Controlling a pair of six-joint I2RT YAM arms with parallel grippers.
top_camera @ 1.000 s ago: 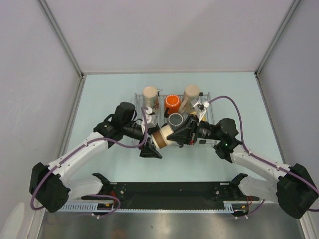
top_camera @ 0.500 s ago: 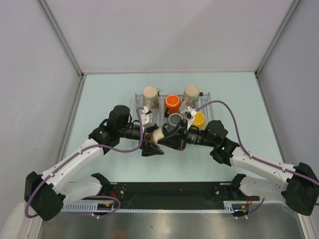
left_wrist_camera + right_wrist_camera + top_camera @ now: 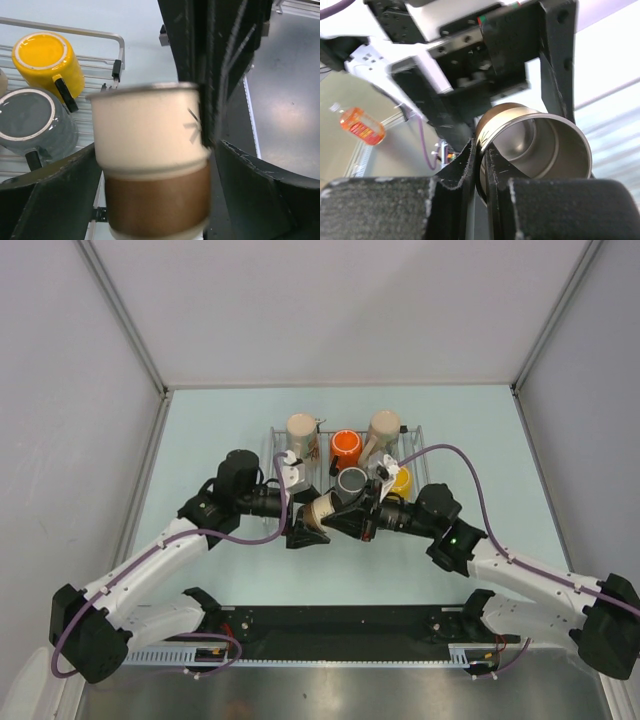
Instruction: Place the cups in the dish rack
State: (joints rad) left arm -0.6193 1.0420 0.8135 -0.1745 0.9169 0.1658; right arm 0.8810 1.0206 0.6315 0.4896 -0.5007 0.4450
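Note:
A cream cup with a brown band and a steel inside [image 3: 318, 514] hangs above the table just in front of the dish rack [image 3: 276, 437]. My right gripper [image 3: 341, 517] is shut on its rim [image 3: 485, 131], one finger inside and one outside. My left gripper [image 3: 303, 528] straddles the cup's body [image 3: 150, 150] with its fingers [image 3: 260, 200] spread, and a thin gap shows on one side. In the rack stand two cream mugs [image 3: 301, 430] [image 3: 383, 428], an orange mug [image 3: 346, 447], a grey mug [image 3: 351, 481] [image 3: 32, 120] and a yellow mug [image 3: 399, 480] [image 3: 47, 62], all upside down.
The rack's front corner with a black clip [image 3: 116, 67] is close behind the held cup. The black base rail [image 3: 340, 625] runs along the near edge. Grey walls [image 3: 60, 390] close in the sides and back. An orange bottle [image 3: 362, 125] shows far off in the right wrist view.
The right arm has pushed leftward and its gripper has stayed shut on the cup's rim. The cup has shifted slightly left, and the left gripper slightly away from the near edge.

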